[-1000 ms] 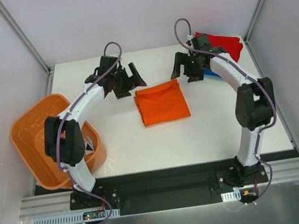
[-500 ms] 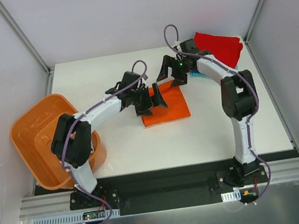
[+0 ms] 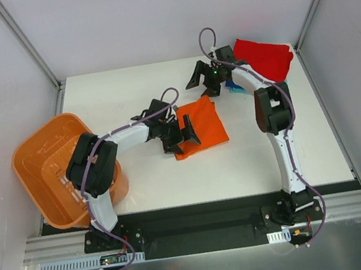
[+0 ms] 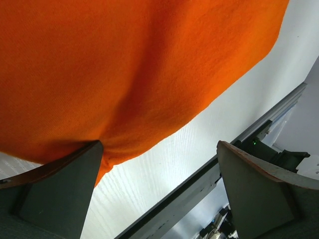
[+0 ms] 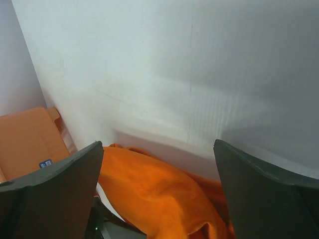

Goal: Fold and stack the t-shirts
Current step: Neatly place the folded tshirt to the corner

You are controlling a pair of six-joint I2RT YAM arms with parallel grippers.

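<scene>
Orange t-shirt (image 3: 201, 124) is lying folded into a rough square around the middle of the white table (image 3: 147, 182), mostly flat, with a bit of a rumple along its left side. The left gripper (image 3: 182, 137) is down at the shirt's near left corner with its jaws spread wide and nothing pinched between them. In the left wrist view the orange t-shirt (image 4: 139, 64) fills most of the shot. One finger (image 4: 60, 194) sits right against the edge of the cloth where it bunches up a little, and the other finger (image 4: 259, 194) is over bare table, clear of the fabric. Can't tell if that first finger is under the hem or just touching it.

The right gripper (image 3: 203, 81) hangs just past the shirt's far edge, near its far right corner, jaws also wide apart and holding nothing. Its wrist cam looks out over bare table, with a lumpy bit of the orange t-shirt (image 5: 149, 194) low down between the fingers.

Back right corner of the table has the red t-shirt (image 3: 266, 57), folded. A sliver of a blue t-shirt (image 3: 233, 86) pokes out at its left side, mostly hidden by the right arm. The orange basket (image 3: 41, 130) sits at the left edge of the table, partly behind the left arm
</scene>
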